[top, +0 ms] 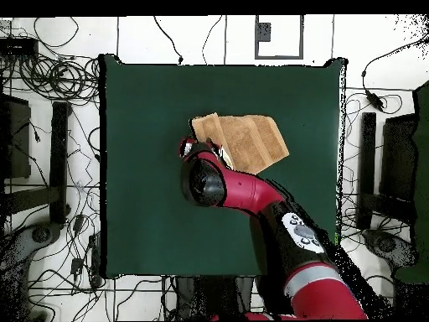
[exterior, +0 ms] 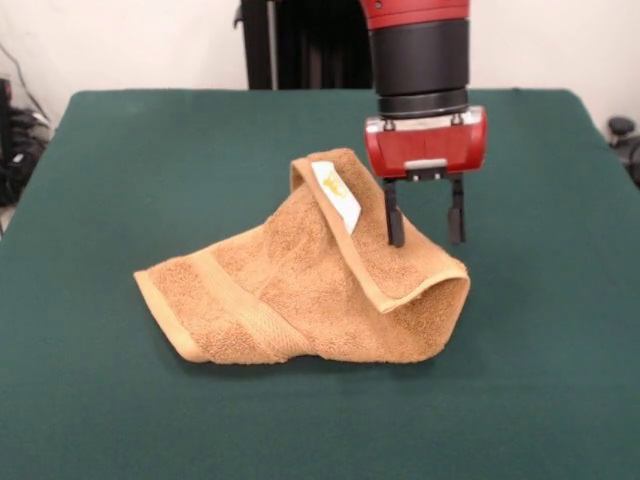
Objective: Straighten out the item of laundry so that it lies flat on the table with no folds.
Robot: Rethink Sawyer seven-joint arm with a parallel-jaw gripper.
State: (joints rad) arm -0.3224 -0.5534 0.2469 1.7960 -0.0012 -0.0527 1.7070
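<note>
Towel sits about in the middle of the front view, on the dark green table, and it is not flat. Its lower part spreads toward the lower left of the frame, where a flat woven border band runs diagonally near the left corner. The upper right part is folded over itself: a flap rises to a rounded peak near the frame's centre, and a white care label lies on the edge of that flap, facing the camera. On the right the cloth curls into a raised, rounded lip with a hemmed edge.

The gripper hangs just right of the label, below a red block on the black and red arm. Its two dark fingers point straight down with a clear gap between them, so it stands open with nothing held. The fingertips sit at the raised right part of the towel; whether they touch the cloth cannot be told.

In the overhead view the towel lies in the upper middle of the table, with the arm reaching up from the lower right and covering the towel's lower left edge.
</note>
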